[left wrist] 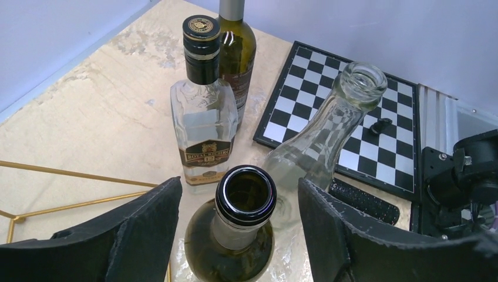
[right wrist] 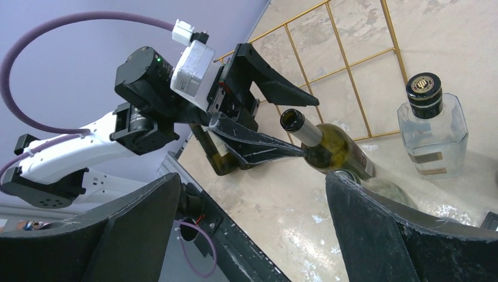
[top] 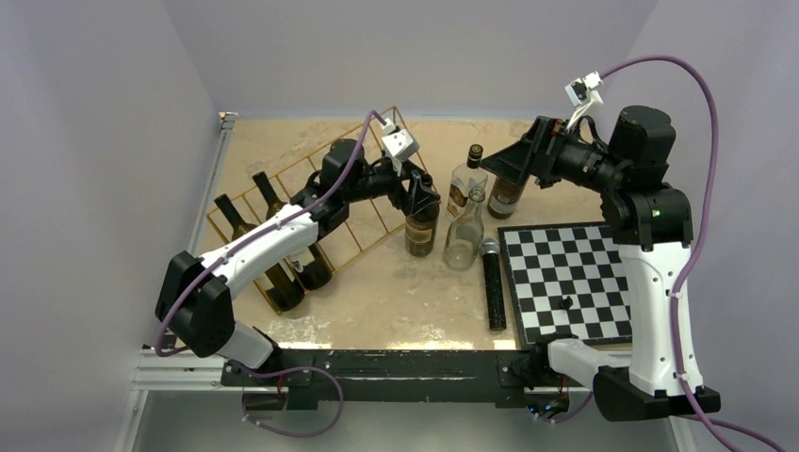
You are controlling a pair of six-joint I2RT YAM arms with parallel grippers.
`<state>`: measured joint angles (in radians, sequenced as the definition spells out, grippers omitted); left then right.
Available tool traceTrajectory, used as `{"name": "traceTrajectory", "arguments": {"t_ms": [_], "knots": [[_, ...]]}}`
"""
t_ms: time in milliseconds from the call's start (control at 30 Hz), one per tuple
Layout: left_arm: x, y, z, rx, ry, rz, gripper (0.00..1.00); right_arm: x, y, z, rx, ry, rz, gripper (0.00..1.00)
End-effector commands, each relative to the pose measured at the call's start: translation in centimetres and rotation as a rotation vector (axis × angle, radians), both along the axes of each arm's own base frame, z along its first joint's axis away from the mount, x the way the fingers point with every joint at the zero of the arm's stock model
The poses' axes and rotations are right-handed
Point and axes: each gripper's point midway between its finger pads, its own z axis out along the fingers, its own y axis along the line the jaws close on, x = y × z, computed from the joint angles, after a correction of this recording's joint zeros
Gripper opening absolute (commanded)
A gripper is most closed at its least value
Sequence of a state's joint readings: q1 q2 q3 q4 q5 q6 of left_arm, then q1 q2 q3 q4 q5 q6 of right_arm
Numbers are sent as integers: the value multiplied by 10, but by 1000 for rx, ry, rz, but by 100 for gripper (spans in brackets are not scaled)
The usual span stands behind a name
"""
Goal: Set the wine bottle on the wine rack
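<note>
Sandy, marbled-looking table (top: 396,297) boxed in by plain pale lilac walls (top: 94,141). The wine bottle (top: 421,234) is standing upright on the bare tabletop, just off the right end of the gold wine rack (top: 361,224), so it's not in a slot. My left gripper (left wrist: 236,200) is spread open with a finger on either side of the bottle's neck, and I can see a gap on both sides. The right gripper (right wrist: 252,176) hangs wide open and empty above the far bottles, beyond the chessboard (top: 565,273).
</note>
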<state>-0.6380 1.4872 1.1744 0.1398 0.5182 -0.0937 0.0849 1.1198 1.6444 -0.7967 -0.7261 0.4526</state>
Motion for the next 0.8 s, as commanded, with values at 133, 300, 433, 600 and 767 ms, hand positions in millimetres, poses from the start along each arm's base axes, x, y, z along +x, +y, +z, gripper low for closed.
{"name": "traceTrajectory", "arguments": {"t_ms": [133, 300, 433, 600, 767], "knots": [[-1, -14, -3, -51, -8, -4, 62, -3, 6, 9, 22, -76, 48, 99], [4, -8, 0, -34, -37, 34, 34, -1, 6, 6, 20, -60, 44, 99], [8, -1, 7, -28, -70, 79, 10, 0, 6, 5, 26, -52, 41, 99], [7, 9, 27, -37, -89, 125, 0, 1, 5, 4, 32, -46, 29, 99], [-3, 24, 52, -41, -88, 162, 0, 1, 5, 4, 39, -40, 22, 99]]}}
